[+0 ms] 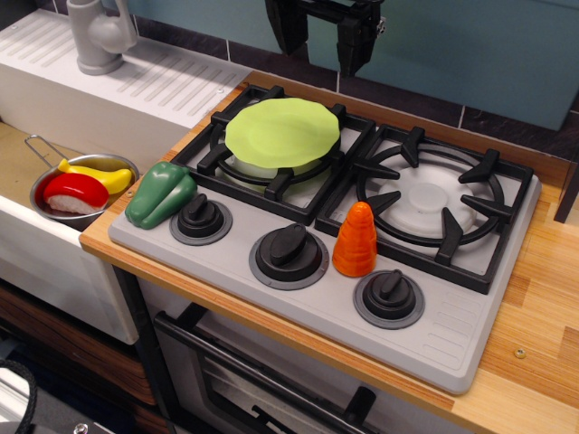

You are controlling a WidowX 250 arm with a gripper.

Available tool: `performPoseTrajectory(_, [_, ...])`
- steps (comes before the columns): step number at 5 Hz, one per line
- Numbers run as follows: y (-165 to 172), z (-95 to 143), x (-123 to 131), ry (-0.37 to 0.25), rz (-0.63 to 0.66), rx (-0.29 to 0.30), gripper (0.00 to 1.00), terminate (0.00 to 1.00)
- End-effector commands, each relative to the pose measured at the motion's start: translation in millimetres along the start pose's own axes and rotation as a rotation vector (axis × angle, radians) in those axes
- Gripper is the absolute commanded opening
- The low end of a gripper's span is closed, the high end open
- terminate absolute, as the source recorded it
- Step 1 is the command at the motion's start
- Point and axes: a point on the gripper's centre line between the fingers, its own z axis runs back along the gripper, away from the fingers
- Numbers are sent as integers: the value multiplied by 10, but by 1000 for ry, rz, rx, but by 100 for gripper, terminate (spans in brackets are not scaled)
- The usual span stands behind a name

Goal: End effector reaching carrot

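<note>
1. Orange plastic, the carrot (355, 240) stands upright on the grey stove panel (452, 334), between two knobs, open to reach from above.
2. The end effector (326, 32) hangs well apart behind it, jaws spread and empty.
3. It must descend forward.

Teal wall (470, 54) behind wood counter (534, 334).

The wooden tabletop (534, 316) carries the grey toy stove (452, 334), which sits below the tool (317, 41), nearer the camera.
</note>
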Motion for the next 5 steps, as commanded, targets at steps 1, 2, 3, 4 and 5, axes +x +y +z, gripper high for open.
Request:
performPoseTrajectory(1, [0, 0, 0, 0, 0, 0, 100, 0])
performPoseTrajectory(2, [-252, 92, -70, -24, 4, -30, 100, 0])
performPoseTrajectory(3, [-426, 83, -220, -27, 6, -20, 100, 0])
performPoseTrajectory(4, [-600, 96, -332, -25, 13, 4, 100, 0])
performPoseTrajectory(5, [-717, 32, -492, -36, 14, 27, 100, 0])
